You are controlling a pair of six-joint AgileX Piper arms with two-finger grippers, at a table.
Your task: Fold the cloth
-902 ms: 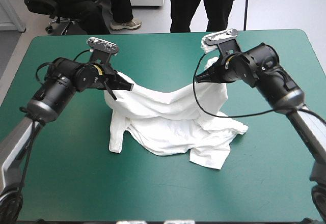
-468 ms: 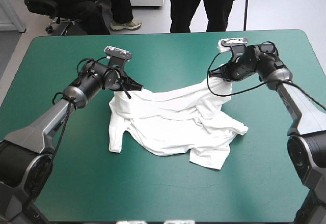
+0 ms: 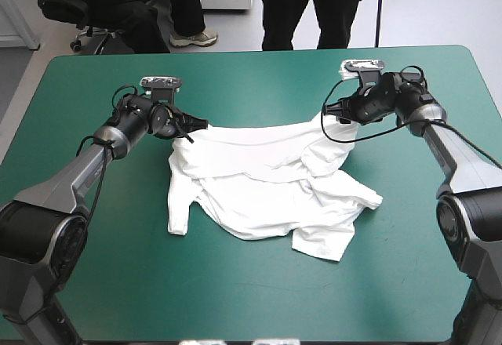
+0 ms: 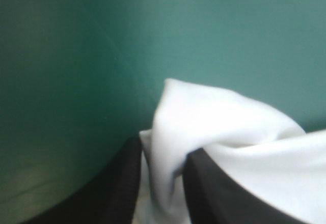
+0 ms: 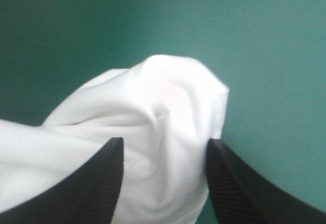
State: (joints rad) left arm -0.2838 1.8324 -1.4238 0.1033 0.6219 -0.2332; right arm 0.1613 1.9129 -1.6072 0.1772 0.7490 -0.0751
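The T-shirt [image 3: 267, 184] is white and short-sleeved. It's lying mostly rumpled on the teal-green cover [image 3: 118, 282], roughly mid-table, and its far edge is pulled into a fairly straight line strung between the two grippers. Everything on the near side of that line is loose folds. One sleeve [image 3: 179, 218] hangs out on the left gripper's side, and a floppy flap [image 3: 321, 243] sticks out nearer the right gripper's side.

The left gripper [image 3: 201, 128] is letting go of the far left corner. In the left wrist view its black fingers [image 4: 119, 183] are nearly together, with a fold of white fabric loose between them. A rounded bump of cloth pokes out just ahead of the tips, and more of the T-shirt runs off beside one finger. Past the bump there's only cover.

The right gripper [image 3: 326, 114] is letting go of the far right corner. In its own view the fingers [image 5: 97, 178] sit a bit wider apart than the left's. There's a thick wad of fabric still between them, touching both, but they're opening to release the T-shirt. The wad bulges out ahead of the tips, and cloth trails away to one side of the gripper.

Both grippers are low over the cover and well apart, each reaching in from its own side. I can't tell whether either one actually touches the cover.
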